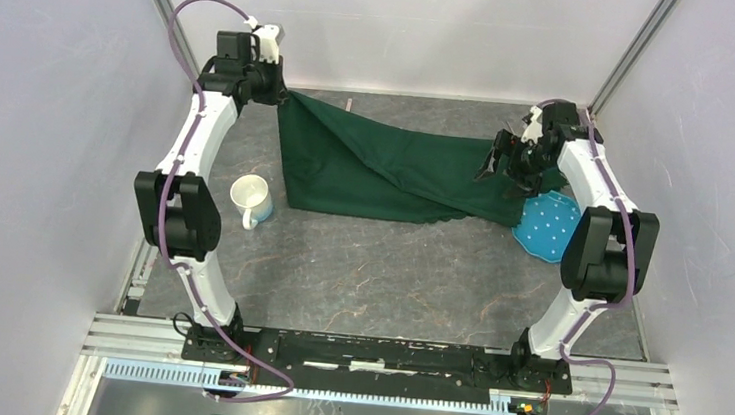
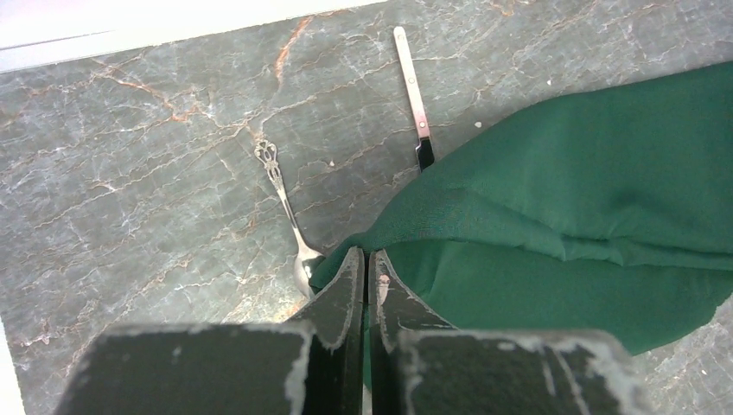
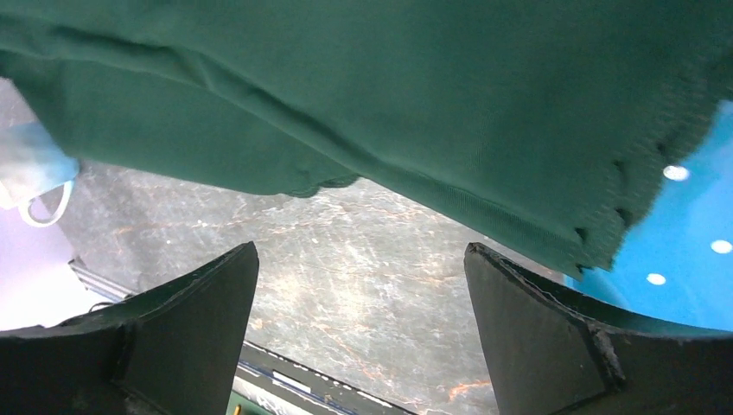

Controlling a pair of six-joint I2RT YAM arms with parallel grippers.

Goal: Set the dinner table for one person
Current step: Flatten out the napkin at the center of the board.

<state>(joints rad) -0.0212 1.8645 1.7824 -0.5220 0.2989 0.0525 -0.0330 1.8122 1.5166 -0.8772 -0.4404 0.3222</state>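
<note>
The dark green cloth [image 1: 386, 174] lies rumpled across the back of the dinner table [image 1: 387, 280]. My left gripper [image 1: 279, 92] is shut on its back-left corner, and the left wrist view shows green fabric [image 2: 562, 216] pinched between the closed jaws of the left gripper [image 2: 365, 259]. A silver spoon [image 2: 281, 186] and a knife [image 2: 413, 86] lie on the stone beside that corner, each partly under the cloth. My right gripper [image 1: 495, 171] hovers open over the cloth's right end. In the right wrist view the right gripper [image 3: 361, 251] holds nothing, and the cloth's scalloped edge [image 3: 484, 207] hangs just beyond its fingers.
A blue plate with white dots [image 1: 547, 228] sits at the right, partly under the cloth's edge and beside my right arm; it shows as the blue plate [image 3: 691, 233] in the right wrist view. A white mug [image 1: 251, 200] stands left of the cloth. Grey walls enclose the table.
</note>
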